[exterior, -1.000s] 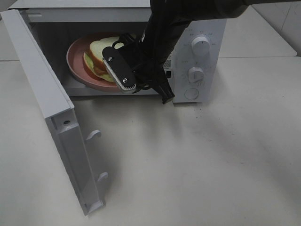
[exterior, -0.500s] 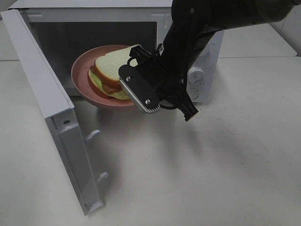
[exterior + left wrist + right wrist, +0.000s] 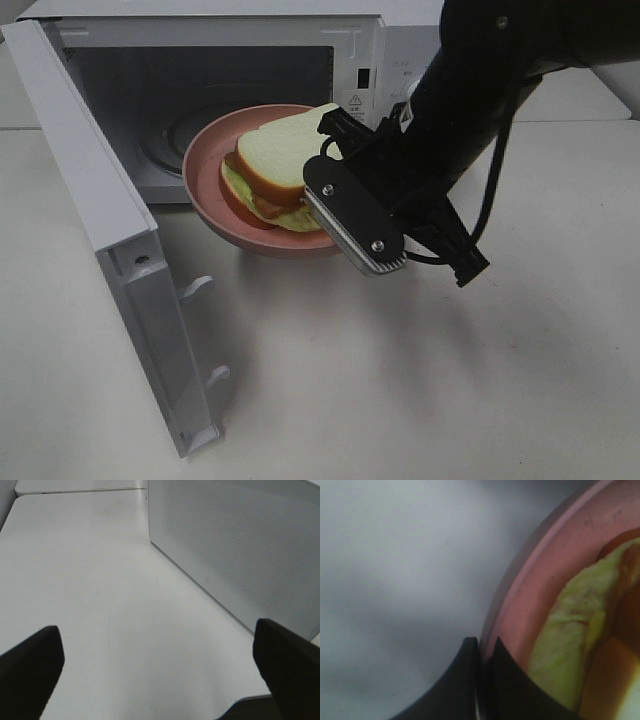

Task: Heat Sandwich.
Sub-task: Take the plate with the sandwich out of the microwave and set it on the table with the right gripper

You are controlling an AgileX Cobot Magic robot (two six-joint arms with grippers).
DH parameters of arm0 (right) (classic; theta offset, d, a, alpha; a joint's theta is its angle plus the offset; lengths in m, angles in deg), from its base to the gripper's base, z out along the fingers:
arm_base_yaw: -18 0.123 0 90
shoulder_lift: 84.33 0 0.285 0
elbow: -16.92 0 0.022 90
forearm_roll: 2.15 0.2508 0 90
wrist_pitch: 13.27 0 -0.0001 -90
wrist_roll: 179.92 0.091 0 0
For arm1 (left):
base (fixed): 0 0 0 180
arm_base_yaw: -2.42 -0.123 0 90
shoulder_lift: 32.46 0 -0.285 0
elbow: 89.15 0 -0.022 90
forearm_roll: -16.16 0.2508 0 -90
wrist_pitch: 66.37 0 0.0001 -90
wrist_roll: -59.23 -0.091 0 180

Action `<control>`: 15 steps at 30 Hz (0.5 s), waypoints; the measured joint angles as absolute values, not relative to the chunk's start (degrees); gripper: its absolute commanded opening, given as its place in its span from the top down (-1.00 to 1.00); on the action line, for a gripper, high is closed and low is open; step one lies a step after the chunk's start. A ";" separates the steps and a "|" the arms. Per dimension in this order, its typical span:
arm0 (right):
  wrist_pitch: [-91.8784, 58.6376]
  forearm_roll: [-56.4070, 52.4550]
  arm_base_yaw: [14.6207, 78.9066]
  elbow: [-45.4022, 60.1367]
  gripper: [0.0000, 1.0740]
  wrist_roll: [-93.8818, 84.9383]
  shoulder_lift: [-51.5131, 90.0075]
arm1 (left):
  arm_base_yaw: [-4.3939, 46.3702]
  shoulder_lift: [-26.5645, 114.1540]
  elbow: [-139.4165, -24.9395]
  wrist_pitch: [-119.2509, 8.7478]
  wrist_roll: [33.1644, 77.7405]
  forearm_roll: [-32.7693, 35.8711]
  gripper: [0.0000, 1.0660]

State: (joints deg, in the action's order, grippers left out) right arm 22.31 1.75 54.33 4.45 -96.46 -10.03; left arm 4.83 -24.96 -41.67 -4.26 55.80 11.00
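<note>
The sandwich [image 3: 283, 158], white bread with a brown crust and green leaf, lies on a round pink plate [image 3: 207, 185]. My right gripper [image 3: 335, 215] is shut on the plate's near-right rim and holds it in the air, just outside the microwave's open front. In the right wrist view the gripper [image 3: 480, 652] pinches the plate's pink rim [image 3: 530, 590], with the sandwich's leafy edge [image 3: 565, 630] beside it. My left gripper [image 3: 160, 672] stands open over bare table with nothing between its fingers; it is out of the exterior high view.
The white microwave [image 3: 400, 40] stands at the back with its door [image 3: 100, 230] swung wide open to the left. Its dark cavity [image 3: 180, 100] holds only the turntable. A white perforated panel [image 3: 240, 545] rises close to the left gripper.
My right gripper has drawn the plate with the sandwich out of the microwave cavity, toward the front and right. The left gripper has not changed.
</note>
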 measured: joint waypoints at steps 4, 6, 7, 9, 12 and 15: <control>22.66 0.14 54.33 1.69 1.00 -94.63 -6.94 | 4.83 -24.96 -41.67 -4.26 55.80 11.00 -0.83; 23.00 -1.00 54.33 0.55 1.00 -93.60 -5.45 | 4.83 -24.96 -41.67 -4.26 55.80 11.00 -0.83; 23.23 -1.35 54.33 -0.08 1.00 -93.02 -4.59 | 4.83 -24.96 -41.67 -4.26 55.80 11.00 -0.83; 23.29 -2.15 54.33 -1.40 1.00 -91.93 -2.98 | 4.83 -24.96 -41.67 -4.26 55.80 11.00 -0.83; 24.09 -2.15 54.33 -4.09 1.00 -90.21 -0.12 | 4.83 -24.96 -41.67 -4.26 55.80 11.00 -0.83; 24.60 -2.15 54.33 -5.52 1.00 -89.30 1.26 | 4.83 -24.96 -41.67 -4.26 55.80 11.00 -0.83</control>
State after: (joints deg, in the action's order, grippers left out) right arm 24.60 -2.15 54.33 -5.52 -89.30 1.26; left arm 4.83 -24.96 -41.67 -4.26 55.80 11.00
